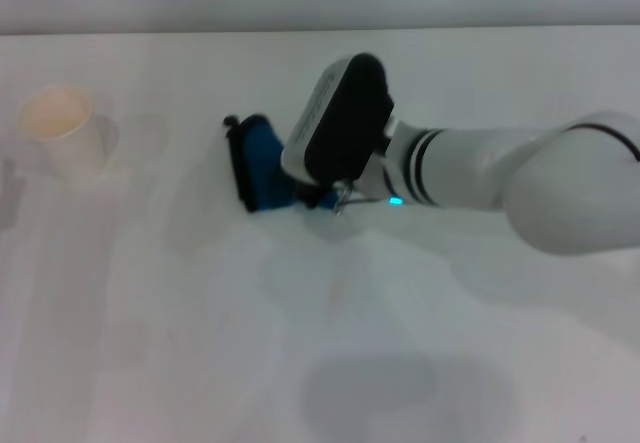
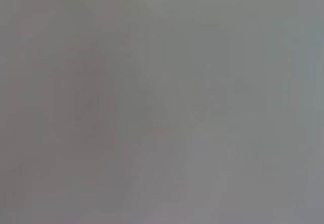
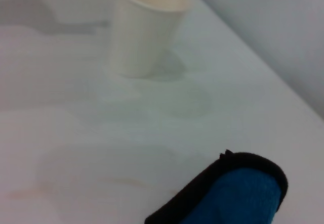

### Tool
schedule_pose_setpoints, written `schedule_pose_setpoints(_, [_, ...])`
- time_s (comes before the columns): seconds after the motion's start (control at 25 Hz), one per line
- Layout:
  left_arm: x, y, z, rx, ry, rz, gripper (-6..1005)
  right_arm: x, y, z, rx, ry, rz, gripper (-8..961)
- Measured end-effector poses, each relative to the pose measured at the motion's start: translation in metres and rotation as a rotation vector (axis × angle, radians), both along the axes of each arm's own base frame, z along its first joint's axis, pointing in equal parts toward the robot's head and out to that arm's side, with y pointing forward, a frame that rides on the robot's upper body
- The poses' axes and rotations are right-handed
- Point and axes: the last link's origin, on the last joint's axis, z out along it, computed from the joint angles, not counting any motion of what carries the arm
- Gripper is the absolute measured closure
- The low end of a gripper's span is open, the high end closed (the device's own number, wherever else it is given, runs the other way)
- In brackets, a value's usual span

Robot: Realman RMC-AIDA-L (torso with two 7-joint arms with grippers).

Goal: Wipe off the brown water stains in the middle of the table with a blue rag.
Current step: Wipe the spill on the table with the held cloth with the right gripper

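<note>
The right arm is reaching in from the right side of the head view across the table [image 1: 150, 363], a plain white tabletop, and the right gripper [image 1: 318, 195] is sitting low over the middle of the surface, its black-and-white housing tilted toward the far edge. The blue rag [image 1: 262, 168] is bunching up under and just to the left of that housing, its black edging showing along its left side; the fingers themselves are hiding behind the housing, so whether the claw is pinching the cloth or spread cannot be told. In the right wrist view the folded blue rag [image 3: 238, 196] is lying against the white surface with its dark border curling over the top. The brown water stains [image 3: 116, 181] are appearing only as faint tan streaks on the table close beside the rag, possibly thinned residue, though the marks are too pale to be sure of their outline. A white paper cup [image 1: 65, 128] is standing upright well to the left of the rag, apart from it. The left wrist view is showing only a featureless grey field, and the left gripper is not appearing in any view.
</note>
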Motion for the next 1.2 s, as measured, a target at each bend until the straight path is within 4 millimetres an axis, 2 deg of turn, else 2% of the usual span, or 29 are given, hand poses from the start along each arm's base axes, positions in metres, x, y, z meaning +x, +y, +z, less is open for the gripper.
schedule_pose_setpoints(0.28, [0.0, -0.001, 0.0, 0.0, -0.001, 0.001, 139, 0.021, 0.027, 0.022, 0.103, -0.033, -0.057, 897])
schedule_pose_setpoints(0.48, [0.001, -0.002, 0.0, 0.006, 0.001, -0.007, 140, 0.031, 0.028, 0.026, 0.113, -0.046, -0.082, 897])
schedule_pose_setpoints(0.6, [0.001, -0.001, 0.001, 0.007, 0.002, -0.009, 140, 0.026, 0.016, 0.016, 0.064, -0.034, -0.084, 898])
schedule_pose_setpoints(0.96, [0.002, -0.002, 0.002, 0.012, 0.004, -0.016, 140, -0.015, -0.047, -0.025, -0.168, 0.017, 0.019, 898])
schedule_pose_setpoints(1.2, [-0.001, -0.007, 0.003, 0.017, 0.006, -0.009, 139, -0.02, -0.07, -0.033, -0.262, -0.001, 0.007, 898])
